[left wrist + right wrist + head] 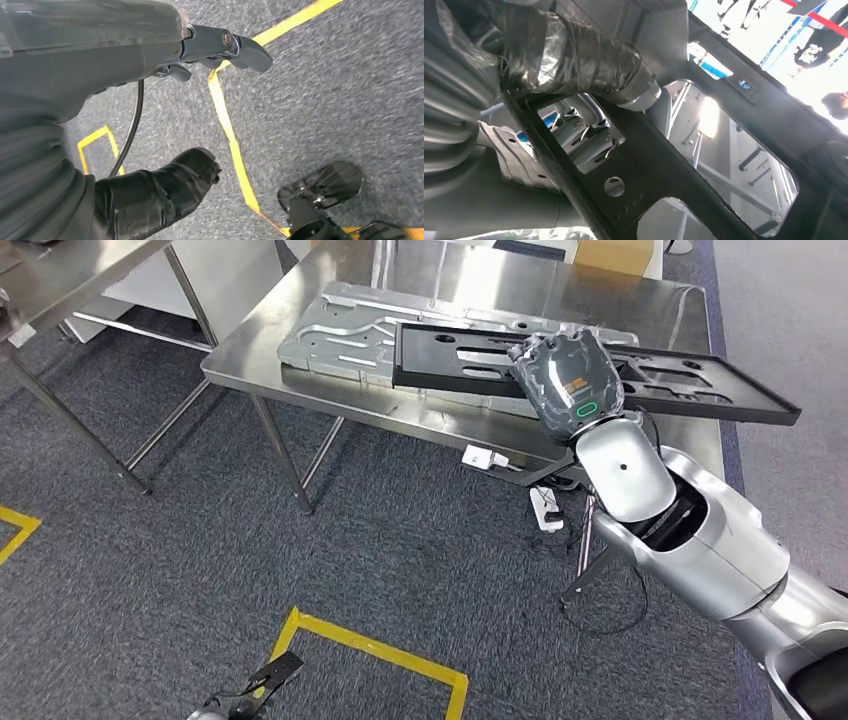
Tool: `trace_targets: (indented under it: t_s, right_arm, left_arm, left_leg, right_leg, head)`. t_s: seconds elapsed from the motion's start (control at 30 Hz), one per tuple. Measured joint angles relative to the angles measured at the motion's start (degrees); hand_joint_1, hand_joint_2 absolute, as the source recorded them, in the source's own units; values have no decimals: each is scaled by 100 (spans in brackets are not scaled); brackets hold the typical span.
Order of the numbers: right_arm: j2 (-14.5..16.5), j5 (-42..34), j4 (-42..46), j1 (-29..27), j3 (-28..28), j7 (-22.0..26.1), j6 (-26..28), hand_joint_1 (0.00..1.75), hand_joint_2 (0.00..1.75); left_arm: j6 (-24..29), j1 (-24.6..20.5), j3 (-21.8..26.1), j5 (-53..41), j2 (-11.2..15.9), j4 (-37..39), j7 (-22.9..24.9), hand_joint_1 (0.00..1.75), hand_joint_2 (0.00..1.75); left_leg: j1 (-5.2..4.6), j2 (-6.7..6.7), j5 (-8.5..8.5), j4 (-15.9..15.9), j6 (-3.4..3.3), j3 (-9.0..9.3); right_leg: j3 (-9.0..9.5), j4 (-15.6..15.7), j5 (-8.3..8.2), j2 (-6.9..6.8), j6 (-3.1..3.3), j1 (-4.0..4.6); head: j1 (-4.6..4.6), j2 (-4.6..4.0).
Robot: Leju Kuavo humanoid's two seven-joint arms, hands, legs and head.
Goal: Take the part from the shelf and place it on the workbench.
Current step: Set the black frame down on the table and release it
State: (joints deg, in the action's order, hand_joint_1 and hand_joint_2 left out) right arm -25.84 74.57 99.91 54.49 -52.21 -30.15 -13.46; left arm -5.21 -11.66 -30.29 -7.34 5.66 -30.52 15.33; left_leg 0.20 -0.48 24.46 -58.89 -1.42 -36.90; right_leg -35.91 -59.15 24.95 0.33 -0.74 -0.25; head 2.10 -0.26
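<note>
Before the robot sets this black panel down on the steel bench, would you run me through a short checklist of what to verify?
1. Right hand holds the black panel: ok; the thumb wraps its frame.
2. Panel is over the workbench: partly ok; its right end overhangs the bench's edge.
3. Landing spot free: not ok; a silver part already lies there, under the panel's left end.
4. Panel level: cannot tell.
5. Left hand out of the way: ok, down by the floor, holding nothing.
</note>
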Motion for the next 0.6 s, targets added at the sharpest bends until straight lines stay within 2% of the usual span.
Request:
trace_targets:
  t_s: [0.03, 0.17, 0.23, 0.4, 0.6]
  right_arm:
    - [4, 31, 17, -42, 1, 1, 8, 175, 175]
    - [83, 65, 36, -326, 65, -157, 189, 175, 175]
    - [119, 69, 37, -409, 126, -170, 258, 175, 175]
    - [137, 190, 48, -432, 154, 153, 186, 175, 175]
    - [148, 215, 46, -432, 152, 216, 149, 175, 175]
  left_arm:
    - [31, 20, 0, 5, -8, 55, -27, 0, 175]
    - [157, 94, 0, -4, -64, 264, -124, 0, 175]
    - [194, 96, 0, -24, -81, 339, -135, 0, 175]
    - [186, 106, -2, -63, -117, 444, -108, 0, 175]
    - [169, 123, -4, -104, -190, 505, -108, 0, 175]
  left_leg:
    - [-10, -1, 1, 1, 9, -3]
    - [-9, 5, 3, 40, -38, 40]
    - [-8, 5, -7, 70, -23, 58]
    - [-7, 5, -29, 111, 13, 79]
    - [-6, 5, -31, 122, 63, 82]
  right_leg:
    - [20, 30, -1, 4, -1, 4]
    - [40, 51, 2, 26, -3, 1]
    - [39, 50, 2, 29, 6, 3]
    - [39, 46, 6, 29, 31, 5]
    - [39, 42, 9, 27, 37, 5]
  head:
    - [2, 0]
    - [10, 0]
    - [11, 0]
    - [12, 0]
    - [9, 0]
